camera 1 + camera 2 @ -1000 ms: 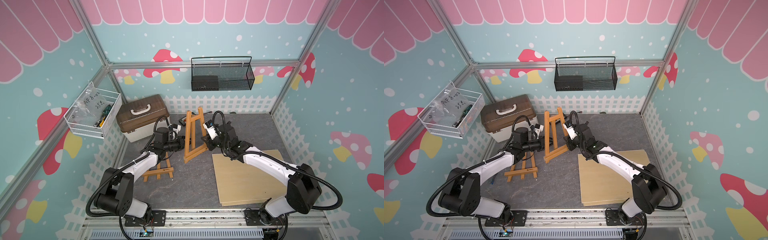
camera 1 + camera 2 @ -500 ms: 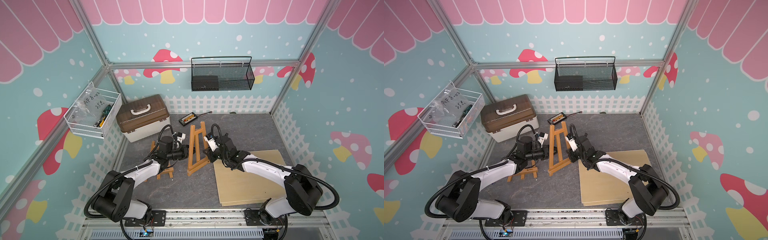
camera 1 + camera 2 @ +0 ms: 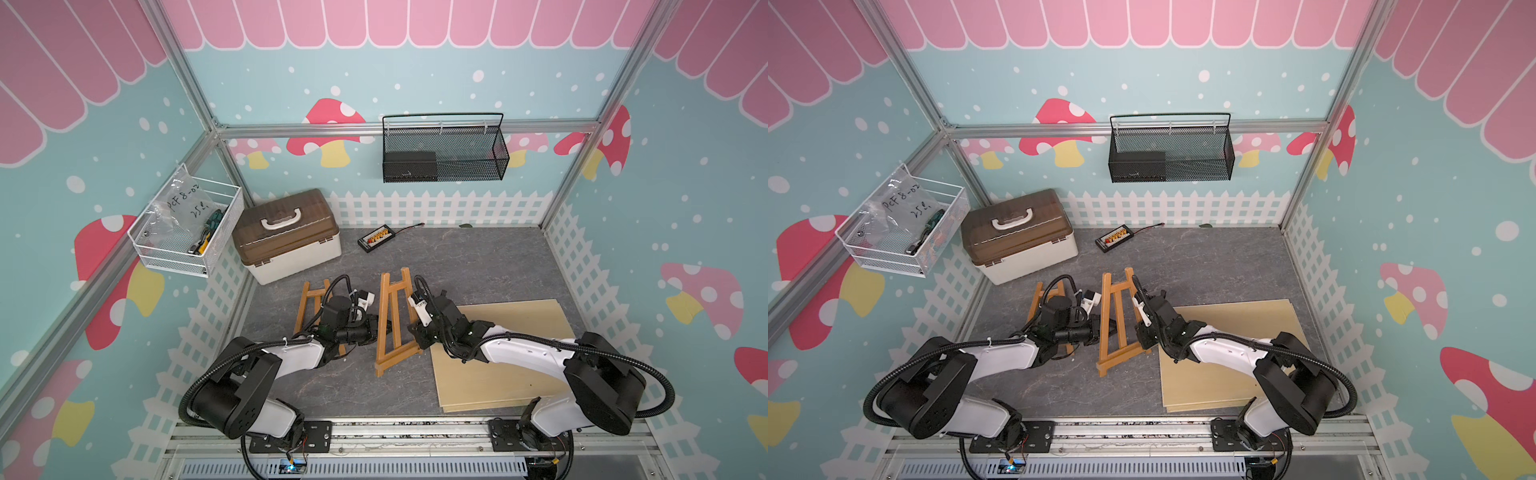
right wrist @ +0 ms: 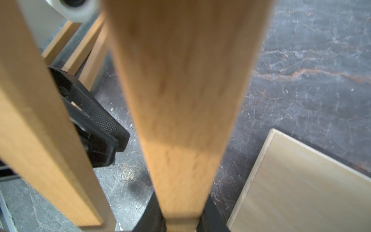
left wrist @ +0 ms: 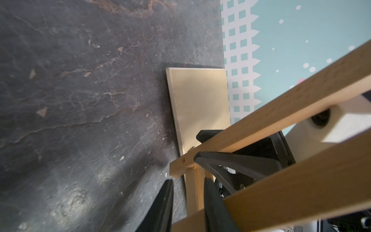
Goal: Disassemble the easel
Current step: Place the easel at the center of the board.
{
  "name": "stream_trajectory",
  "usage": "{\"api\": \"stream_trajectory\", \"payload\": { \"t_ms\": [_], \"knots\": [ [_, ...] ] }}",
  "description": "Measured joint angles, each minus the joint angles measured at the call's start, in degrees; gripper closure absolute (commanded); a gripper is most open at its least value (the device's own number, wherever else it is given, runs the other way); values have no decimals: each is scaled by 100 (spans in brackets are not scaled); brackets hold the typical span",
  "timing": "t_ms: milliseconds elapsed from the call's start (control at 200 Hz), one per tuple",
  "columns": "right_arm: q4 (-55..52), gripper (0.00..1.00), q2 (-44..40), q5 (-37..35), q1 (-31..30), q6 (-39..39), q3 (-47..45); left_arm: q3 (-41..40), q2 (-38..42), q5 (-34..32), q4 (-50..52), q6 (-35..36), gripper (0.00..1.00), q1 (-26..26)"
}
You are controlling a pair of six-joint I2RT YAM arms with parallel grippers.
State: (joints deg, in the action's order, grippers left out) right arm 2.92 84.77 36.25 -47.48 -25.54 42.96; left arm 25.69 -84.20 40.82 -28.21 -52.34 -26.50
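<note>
The wooden easel (image 3: 397,359) (image 3: 1119,359) stands upright mid-floor between both arms. My right gripper (image 3: 415,328) (image 4: 181,213) is shut on its right-hand leg (image 4: 180,120), which fills the space between the jaws. My left gripper (image 3: 382,328) (image 5: 188,188) reaches in from the left. Its jaws reach past the left-hand leg, one finger against it and a sliver of floor showing beside the other. A second wooden frame (image 3: 309,303) lies flat under the left arm.
A pale wooden board (image 3: 511,357) (image 5: 200,100) lies flat right of the easel. A brown-lidded toolbox (image 3: 286,237) and a small connector board (image 3: 376,239) sit at the back. A white wire basket (image 3: 183,228) and a black mesh basket (image 3: 442,153) hang on the walls.
Both arms brought the easel from the back of the floor toward the front, uncovering the connector board. The left jaws narrowed at the left-hand leg. The right grip stayed shut.
</note>
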Motion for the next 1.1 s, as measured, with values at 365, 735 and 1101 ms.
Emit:
{"api": "stream_trajectory", "payload": {
  "t_ms": [365, 735, 1101],
  "knots": [
    [52, 82, 216, -352, -63, -308, 20, -92, -105, -249, 170, 190, 69, 7],
    [-214, 83, 570, -841, -90, -538, 391, -96, 1447, -828, 1919, 868, 66, 807],
    [-929, 82, 1381, -997, -96, -625, 1316, 203, 2452, -1117, 3399, 1478, 46, 1342]
  ]
}}
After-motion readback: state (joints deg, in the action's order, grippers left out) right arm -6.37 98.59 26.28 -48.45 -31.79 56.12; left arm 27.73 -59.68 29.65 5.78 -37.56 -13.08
